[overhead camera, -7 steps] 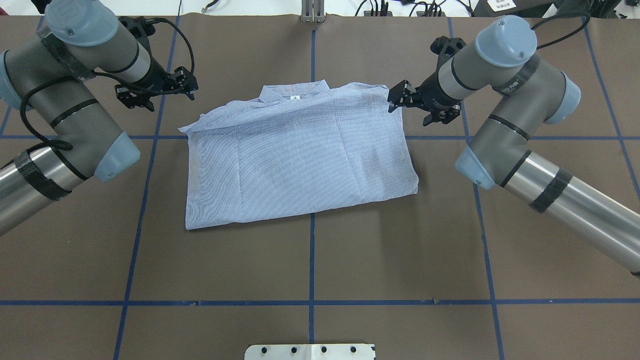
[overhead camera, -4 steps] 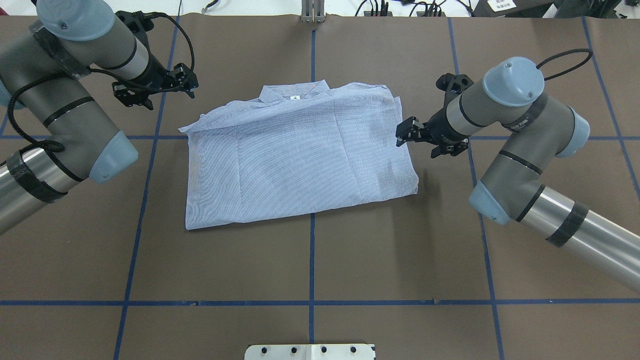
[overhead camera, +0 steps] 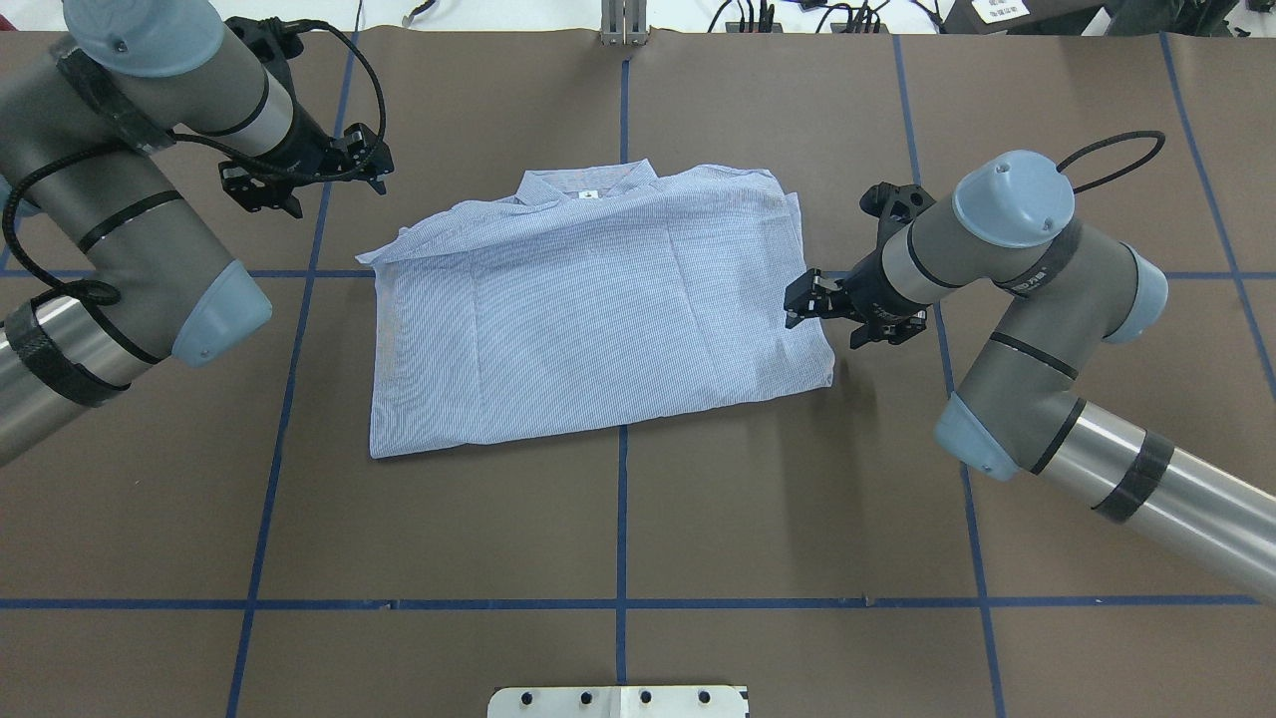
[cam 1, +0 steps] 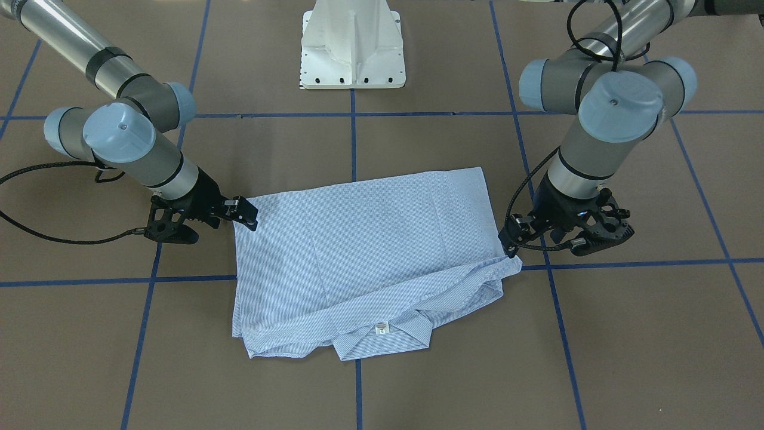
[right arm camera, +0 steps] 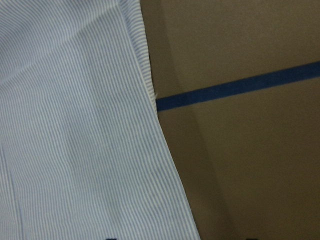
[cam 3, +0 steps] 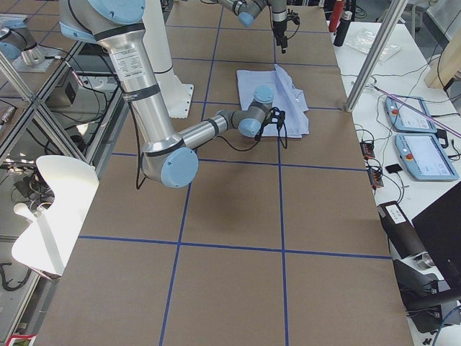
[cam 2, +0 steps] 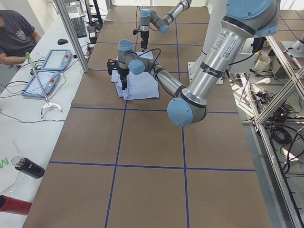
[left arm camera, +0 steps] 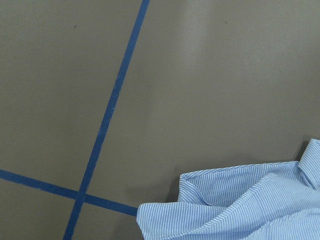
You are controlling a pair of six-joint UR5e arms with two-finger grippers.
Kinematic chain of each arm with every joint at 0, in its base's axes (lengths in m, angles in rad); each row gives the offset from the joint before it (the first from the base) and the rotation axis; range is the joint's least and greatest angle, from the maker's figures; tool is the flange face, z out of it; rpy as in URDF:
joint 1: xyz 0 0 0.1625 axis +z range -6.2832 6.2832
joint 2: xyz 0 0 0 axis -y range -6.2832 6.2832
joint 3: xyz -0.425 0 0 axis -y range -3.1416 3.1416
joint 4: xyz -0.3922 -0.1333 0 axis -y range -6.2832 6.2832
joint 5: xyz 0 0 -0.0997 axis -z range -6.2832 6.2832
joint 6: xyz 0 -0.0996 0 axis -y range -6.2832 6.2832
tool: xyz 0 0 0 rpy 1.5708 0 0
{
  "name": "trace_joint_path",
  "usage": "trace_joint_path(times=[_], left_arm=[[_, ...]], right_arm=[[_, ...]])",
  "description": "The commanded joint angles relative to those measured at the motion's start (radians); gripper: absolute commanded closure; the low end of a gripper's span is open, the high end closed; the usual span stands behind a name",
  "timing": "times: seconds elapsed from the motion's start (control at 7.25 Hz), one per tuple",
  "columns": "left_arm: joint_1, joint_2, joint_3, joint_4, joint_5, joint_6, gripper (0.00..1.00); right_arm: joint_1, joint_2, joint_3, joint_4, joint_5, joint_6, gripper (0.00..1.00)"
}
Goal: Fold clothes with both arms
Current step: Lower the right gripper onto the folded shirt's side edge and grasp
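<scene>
The clothes are one light blue striped shirt (overhead camera: 598, 309), folded into a rough rectangle at mid-table, its collar and white label (overhead camera: 589, 193) on the far side. In the front view the shirt (cam 1: 358, 251) shows its collar nearest the camera. My left gripper (overhead camera: 377, 163) hovers open off the shirt's far-left corner, not touching the cloth. My right gripper (overhead camera: 800, 303) is open by the near end of the shirt's right edge, its fingers level with the hem. The right wrist view shows that edge of the shirt (right arm camera: 75, 140) close up, and the left wrist view shows its corner (left arm camera: 240, 205).
Blue tape lines (overhead camera: 622, 519) grid the brown table. The white pedestal base (cam 1: 352, 48) stands on the robot's side. In the left side view a person (cam 2: 14, 33) sits at a side bench with control tablets (cam 2: 50, 66) and a bottle (cam 2: 28, 167).
My right gripper has travelled from the shirt's far-right corner toward the robot along the right edge, close to its near end. The left gripper has shifted only slightly. The shirt lies unchanged.
</scene>
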Motion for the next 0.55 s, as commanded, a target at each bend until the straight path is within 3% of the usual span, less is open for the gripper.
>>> trace_joint_path(times=[0.0,0.14,0.41], left_arm=[[-0.001,0.002,-0.007,0.007,0.002,-0.002,0.00],[-0.001,0.002,-0.007,0.007,0.002,0.000,0.00],[-0.003,0.004,-0.007,0.007,0.002,0.000,0.00]], right_arm=[[-0.003,-0.002,0.008,-0.001,0.003,0.002,0.81],[-0.005,-0.005,0.014,0.001,0.003,0.000,0.95],[-0.006,-0.006,0.023,0.001,0.003,0.000,1.00]])
